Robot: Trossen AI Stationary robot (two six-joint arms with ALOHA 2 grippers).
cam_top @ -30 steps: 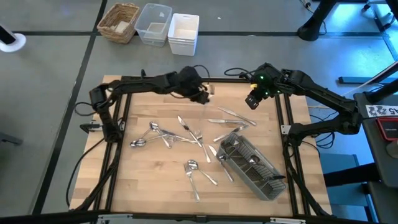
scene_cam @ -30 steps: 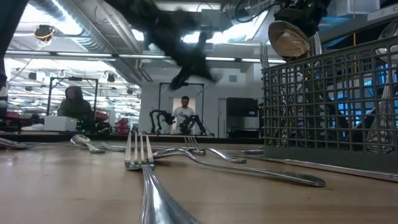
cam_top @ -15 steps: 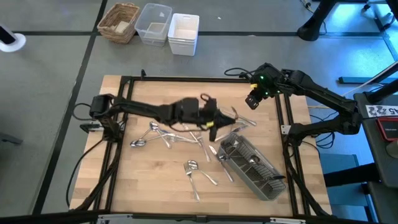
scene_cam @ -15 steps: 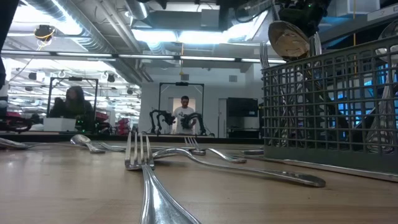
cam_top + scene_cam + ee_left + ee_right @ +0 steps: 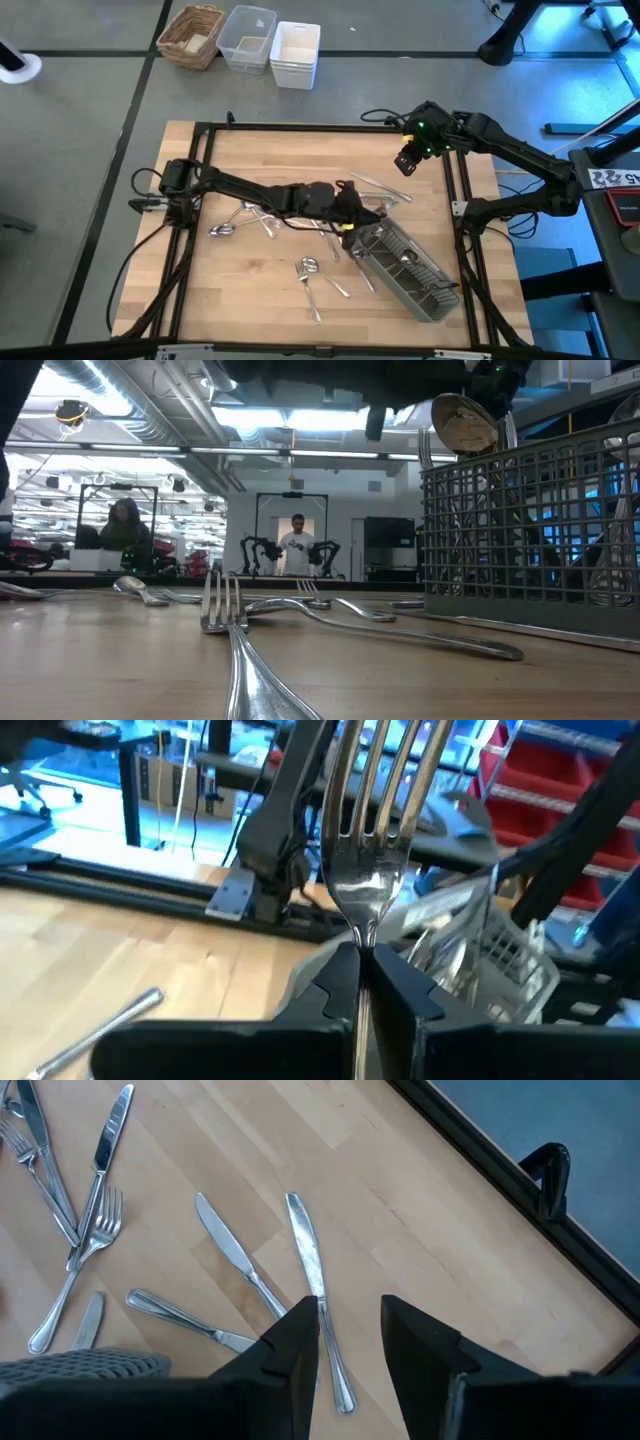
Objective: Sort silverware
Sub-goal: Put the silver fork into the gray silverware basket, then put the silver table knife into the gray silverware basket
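Note:
My left gripper [image 5: 355,217] hangs over the middle of the table, right at the far-left end of the grey slatted caddy [image 5: 405,262], and is shut on a silver fork [image 5: 372,840]. The caddy holds several pieces; a spoon bowl [image 5: 463,423] sticks up out of it. More silverware lies flat on the wood: spoons [image 5: 238,216] at the left, a fork and spoon [image 5: 310,273] toward the near edge, and knives [image 5: 232,1250] at the far right. Above those knives my right gripper [image 5: 350,1320] hovers open with nothing between its fingers. My left gripper pinches the fork's neck [image 5: 361,932], just below the tines, between its two fingers. The fingers come about level from the table's left and lie across the fork. The tines point up above the fingers, and the fork is lifted clear of the table.
A wicker basket [image 5: 192,35], a clear bin [image 5: 247,38] and a white bin [image 5: 295,52] stand beyond the table's far edge. Black frame rails [image 5: 190,230] border the table. A long fork [image 5: 235,650] lies close before the low camera. People show in the room behind.
My left gripper has swung from near the table's far edge toward the near edge and a little right, up to the caddy's far-left end. Its wrist has rolled on the way, and it has stayed shut on the fork.

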